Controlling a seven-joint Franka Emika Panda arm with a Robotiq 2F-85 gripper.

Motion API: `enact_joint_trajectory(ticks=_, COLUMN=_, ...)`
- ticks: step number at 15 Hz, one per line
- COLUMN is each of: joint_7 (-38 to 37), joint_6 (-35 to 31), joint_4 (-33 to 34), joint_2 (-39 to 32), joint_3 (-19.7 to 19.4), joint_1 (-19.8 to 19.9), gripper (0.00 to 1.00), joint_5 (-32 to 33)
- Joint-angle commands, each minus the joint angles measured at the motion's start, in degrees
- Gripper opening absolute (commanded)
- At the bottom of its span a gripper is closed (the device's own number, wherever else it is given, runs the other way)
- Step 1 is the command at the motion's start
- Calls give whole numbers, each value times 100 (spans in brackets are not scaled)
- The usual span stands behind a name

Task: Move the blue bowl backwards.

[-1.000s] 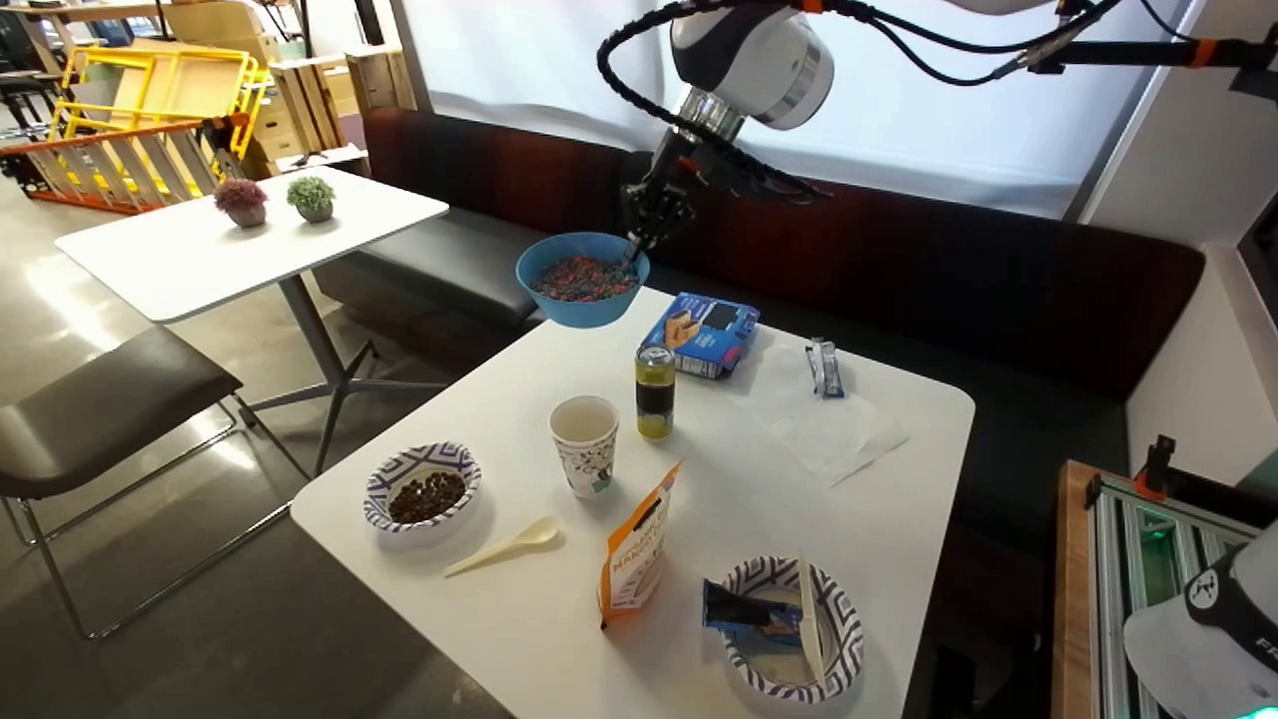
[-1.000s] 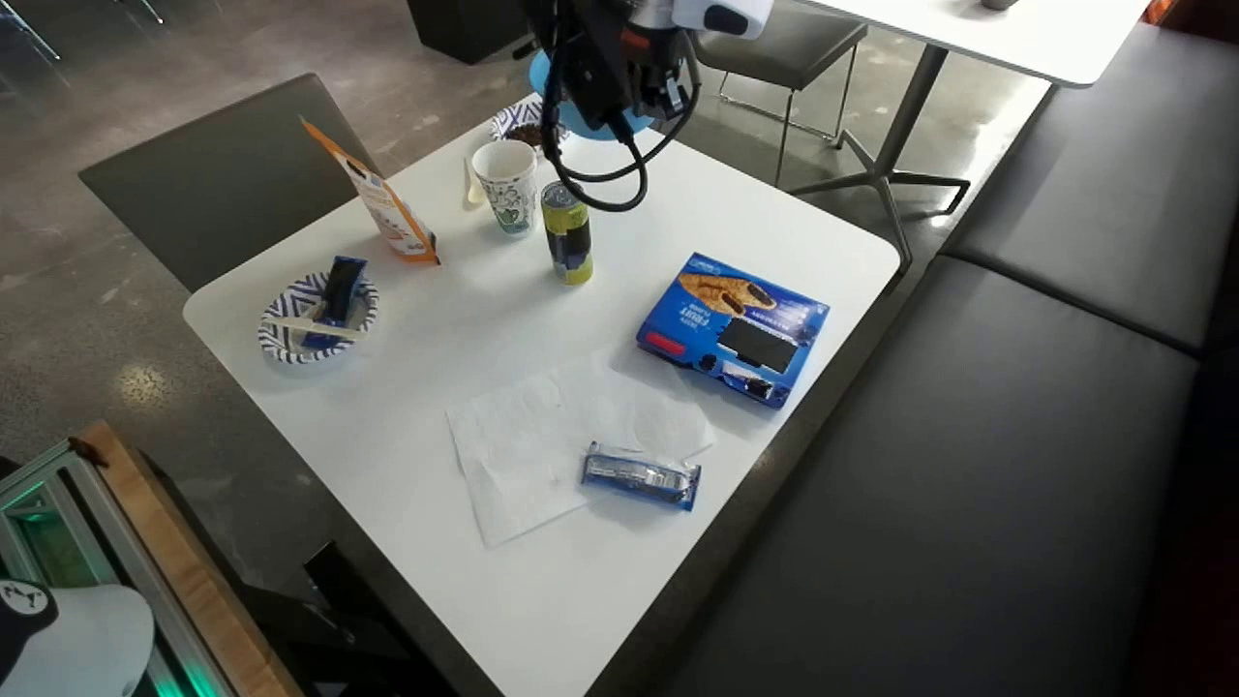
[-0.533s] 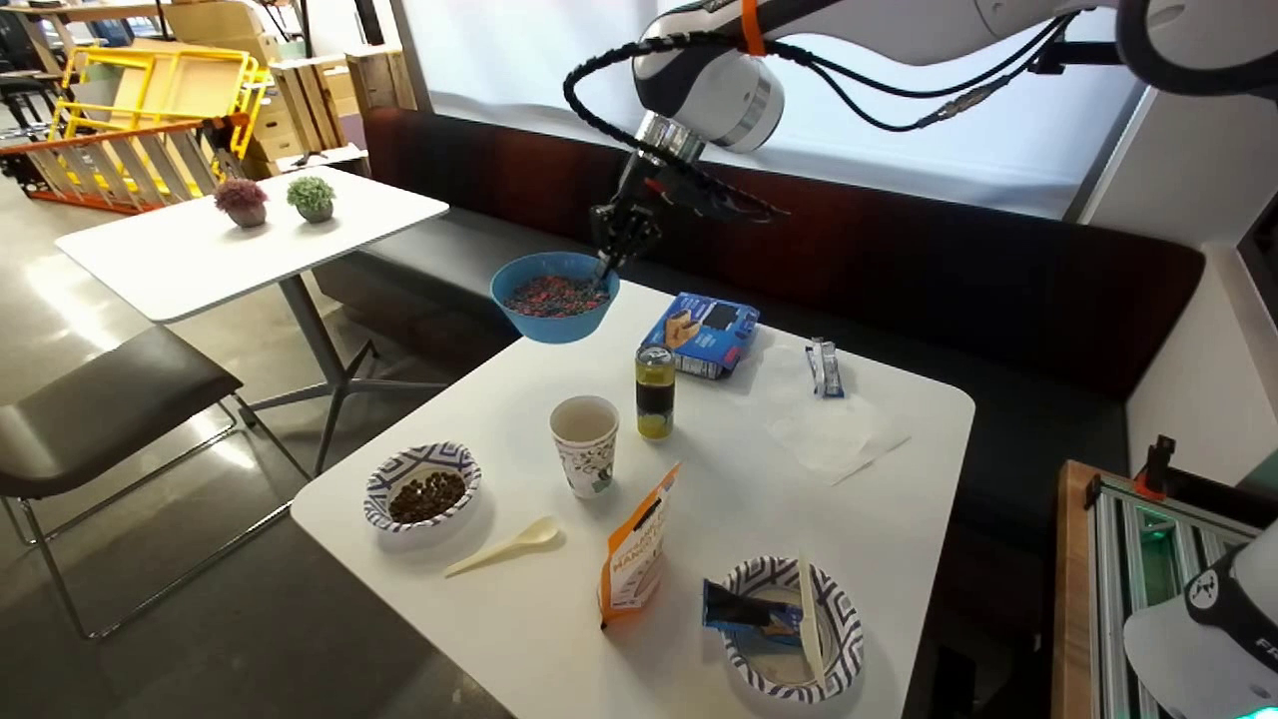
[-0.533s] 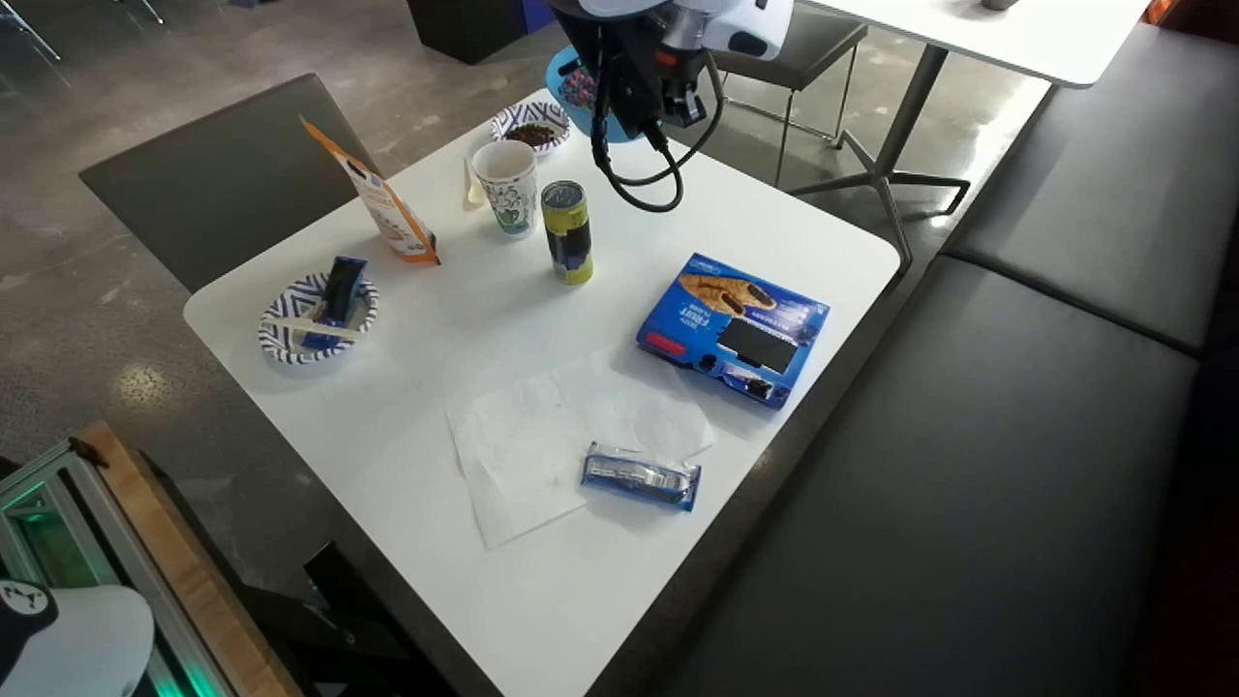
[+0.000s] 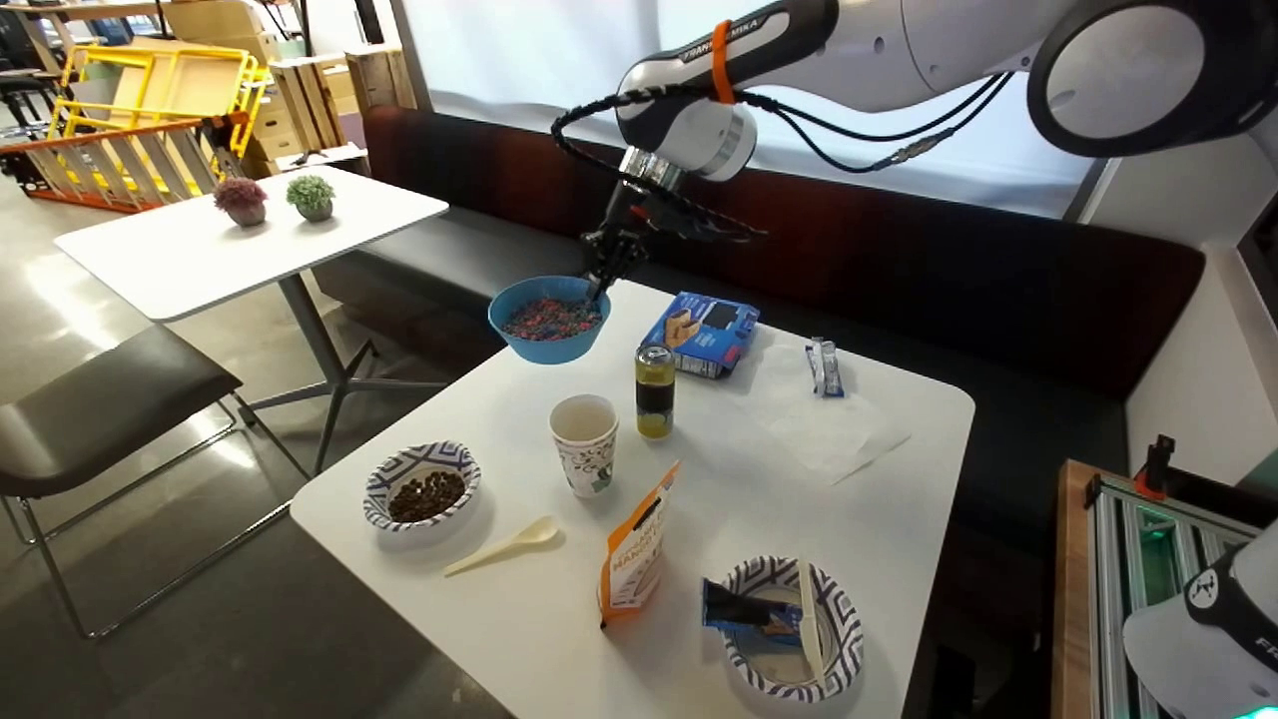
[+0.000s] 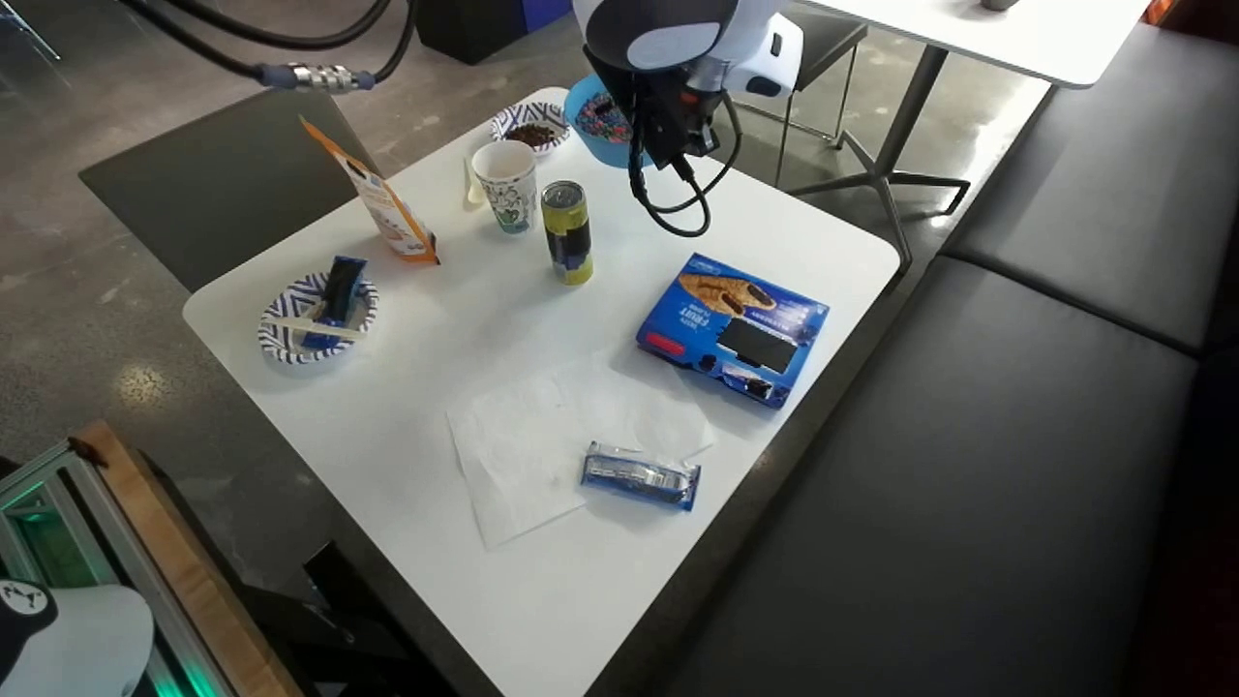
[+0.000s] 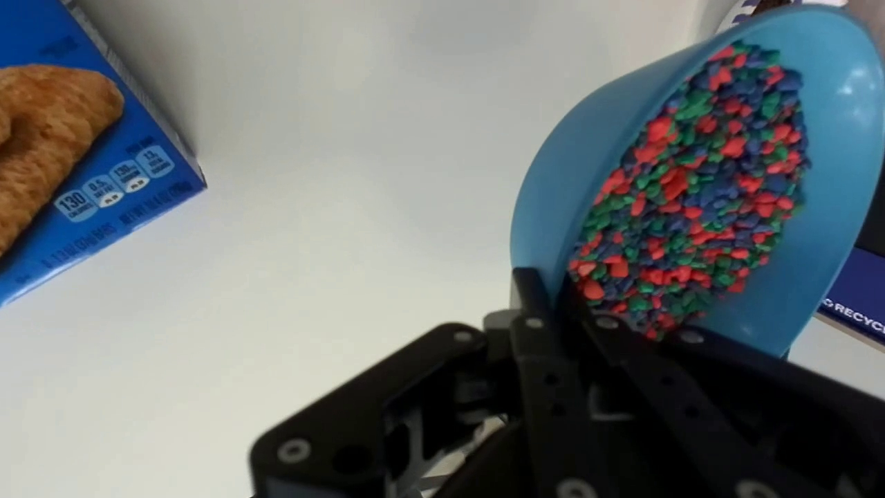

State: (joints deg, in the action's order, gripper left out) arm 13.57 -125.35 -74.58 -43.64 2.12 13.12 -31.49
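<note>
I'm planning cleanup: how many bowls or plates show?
3. The round blue bowl, held in the black claw; a white patterned paper dish of brown pieces, near the pale plastic spoon; another such dish holding a blue wrapper, near the standing orange pouch. None seems hidden.

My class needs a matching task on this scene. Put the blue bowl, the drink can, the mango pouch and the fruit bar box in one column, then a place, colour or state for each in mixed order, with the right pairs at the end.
Column one
1. blue bowl
2. drink can
3. mango pouch
4. fruit bar box

Column two
A. orange and white
B. lying flat on the nearer white table
C. pinched at its rim by the gripper
D. yellow-green with a dark band

Right pairs: 1-C, 2-D, 3-A, 4-B
</note>
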Motion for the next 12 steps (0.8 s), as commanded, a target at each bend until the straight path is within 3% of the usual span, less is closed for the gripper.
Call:
enact_joint_trajectory(ticks=1, joint_7=-68, joint_6=344, joint_4=692, joint_2=-391, joint_3=255, joint_1=193, gripper=1, joint_5=116)
enact_joint_trajectory(ticks=12, joint_7=-402, joint_6=305, joint_4=1454, joint_2=-1221, joint_3=335, joint_1=151, gripper=1, joint_5=494)
